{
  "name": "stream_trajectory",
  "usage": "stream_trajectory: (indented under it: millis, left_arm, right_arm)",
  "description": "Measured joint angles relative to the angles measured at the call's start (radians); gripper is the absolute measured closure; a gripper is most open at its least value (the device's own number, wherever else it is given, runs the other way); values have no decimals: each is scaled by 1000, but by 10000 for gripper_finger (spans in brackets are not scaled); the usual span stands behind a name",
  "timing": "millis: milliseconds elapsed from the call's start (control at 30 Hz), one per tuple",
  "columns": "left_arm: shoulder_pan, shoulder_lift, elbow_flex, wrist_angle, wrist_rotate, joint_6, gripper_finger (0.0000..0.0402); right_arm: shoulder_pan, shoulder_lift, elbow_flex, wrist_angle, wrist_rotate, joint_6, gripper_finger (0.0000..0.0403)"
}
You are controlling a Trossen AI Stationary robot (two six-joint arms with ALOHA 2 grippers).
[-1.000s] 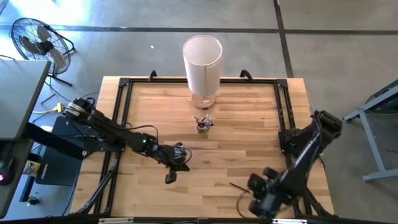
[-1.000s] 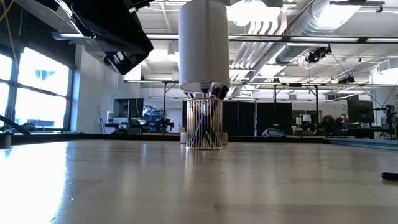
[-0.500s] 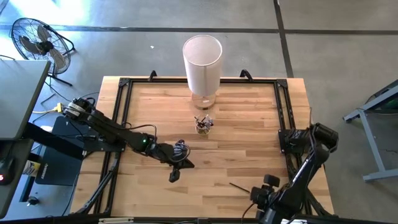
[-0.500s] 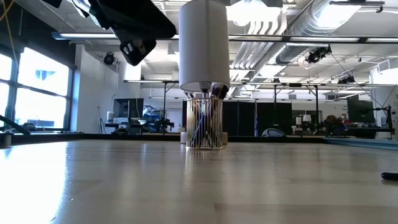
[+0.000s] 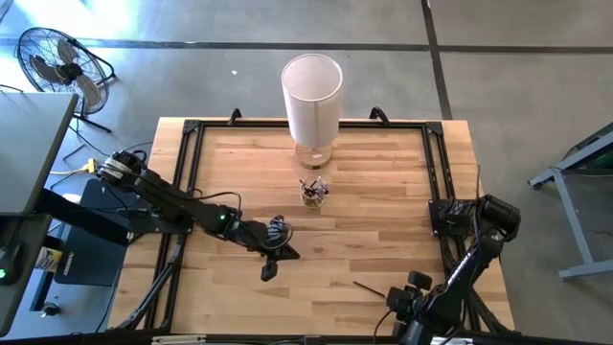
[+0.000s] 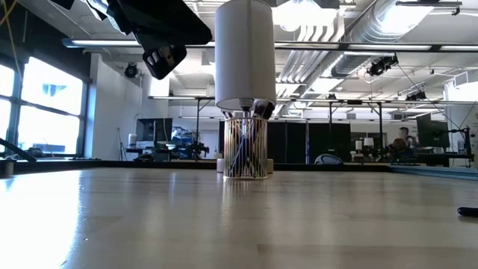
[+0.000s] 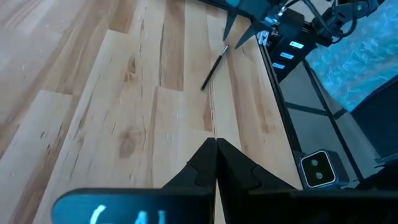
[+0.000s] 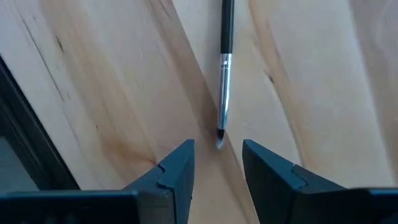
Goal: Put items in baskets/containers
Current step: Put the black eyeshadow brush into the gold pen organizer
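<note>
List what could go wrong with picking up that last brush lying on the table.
1. The thin black-handled brush lies flat on the wooden table; the open right claw sits at its bristle tip, so closing could pinch only the bristles and slip.
2. The small gold wire cup is already crowded with brushes; inserting another might tip it.
</note>
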Motion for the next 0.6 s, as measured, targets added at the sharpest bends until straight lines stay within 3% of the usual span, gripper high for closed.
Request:
stream_trajectory:
  millis: [233,433,600]
  left_arm:
    - [0,0,0,0,9,0,401]
    - [0,0,0,19,9,-1,401]
    - [6,17,2,95,-51,5,396]
  right_arm:
    - [-16,-9,-73,91,-44,2,285]
    - [-24,-10,-105,149,-92,-2,382]
    - [-46,-40,-88,139,-103,-39,397]
